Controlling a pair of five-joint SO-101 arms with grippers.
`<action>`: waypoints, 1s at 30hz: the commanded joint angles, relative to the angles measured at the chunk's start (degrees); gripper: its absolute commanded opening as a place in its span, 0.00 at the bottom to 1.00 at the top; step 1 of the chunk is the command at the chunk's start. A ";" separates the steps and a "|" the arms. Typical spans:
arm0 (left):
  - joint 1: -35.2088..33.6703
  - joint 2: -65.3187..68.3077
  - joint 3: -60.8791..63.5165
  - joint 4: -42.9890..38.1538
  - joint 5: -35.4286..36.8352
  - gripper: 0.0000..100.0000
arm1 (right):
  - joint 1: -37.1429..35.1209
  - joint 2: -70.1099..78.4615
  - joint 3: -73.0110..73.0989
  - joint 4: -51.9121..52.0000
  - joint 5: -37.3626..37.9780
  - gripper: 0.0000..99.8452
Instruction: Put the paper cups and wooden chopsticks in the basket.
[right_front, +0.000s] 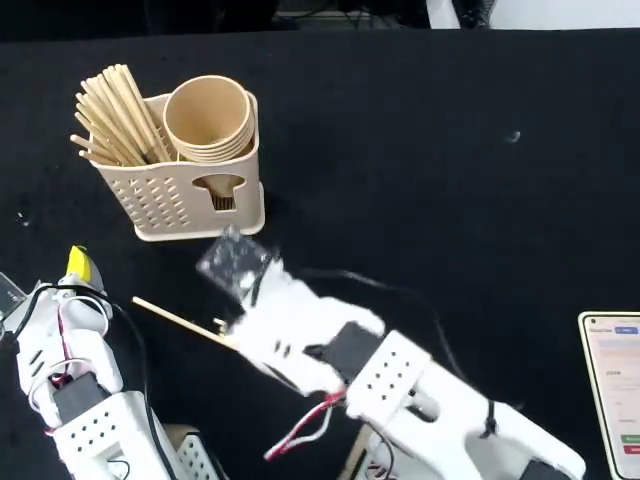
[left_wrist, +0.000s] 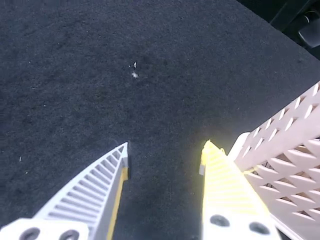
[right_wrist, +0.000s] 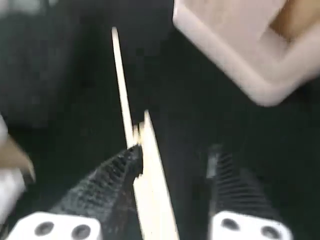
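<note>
A beige slotted basket (right_front: 190, 195) stands at the table's far left, and its corner shows in the right wrist view (right_wrist: 250, 65). Inside it are a bundle of wooden chopsticks (right_front: 112, 118) and stacked paper cups (right_front: 208, 118). Several more chopsticks lie on the black cloth in front of the basket. My right gripper (right_front: 238, 290) is over those chopsticks' near ends, open. In its wrist view the chopsticks run along the inner side of one black finger (right_wrist: 117, 170). My left gripper (right_front: 42, 278) is open over bare cloth left of the basket (left_wrist: 290, 150).
A phone (right_front: 612, 385) lies at the table's right edge. A small brown object (right_front: 183, 437) sits partly hidden by the left arm's base. Black cloth covers the whole table, with open room at the middle and far right.
</note>
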 joint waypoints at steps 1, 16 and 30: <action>0.92 -0.70 -1.54 -0.18 -0.35 0.23 | -0.79 2.15 4.18 -1.05 0.00 0.35; 0.92 -0.70 -1.54 -0.09 -0.26 0.23 | -0.62 34.86 -9.89 -2.29 0.00 0.22; 0.92 -0.70 -1.54 -0.09 -0.18 0.23 | -0.44 29.14 -13.67 6.59 0.18 0.01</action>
